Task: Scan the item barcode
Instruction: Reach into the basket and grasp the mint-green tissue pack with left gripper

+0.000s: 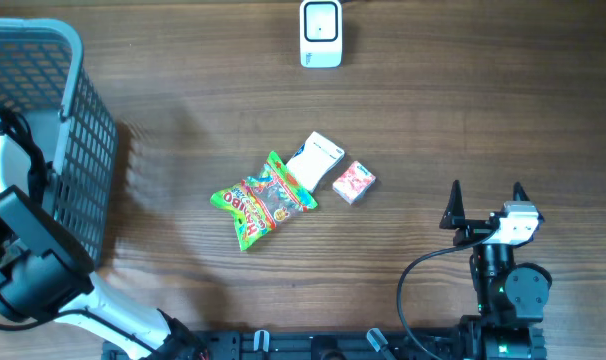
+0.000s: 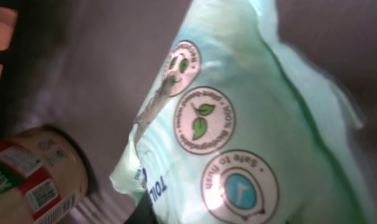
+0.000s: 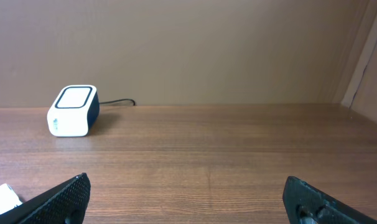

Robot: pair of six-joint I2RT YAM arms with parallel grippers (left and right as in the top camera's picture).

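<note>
Reaching into a grey mesh basket (image 1: 88, 150) at the desk's (image 1: 463, 100) left edge, the robot's left arm (image 1: 23, 250) is lowered among the goods inside. Its tool is hidden from the overhead camera by the arm and the basket wall. The left tool is clenched tight, though its wrist camera does not show the fingers clearly enough to tell whether anything is pinched between them.

A pale green soft pack (image 2: 251, 124) fills most of that close view. It carries round badges reading "100% Biodegradable" and "Safe to flush". It lies inside the basket, tilted, just beside a can (image 2: 33, 180) with a red-banded label and a printed barcode at lower left.

At the desk's right near corner, the right tool (image 1: 486, 190) rests low with its two dark fingers spread wide and nothing between them. It points across bare wood toward the far edge.

The white scanner (image 1: 321, 33) sits at the far edge near the middle, its cable trailing behind it.

Three more items lie together at the desk's centre: a bright candy bag (image 1: 261, 200), a white box (image 1: 316, 158) touching it, and a small pink box (image 1: 353, 182) just beside the white one.
</note>
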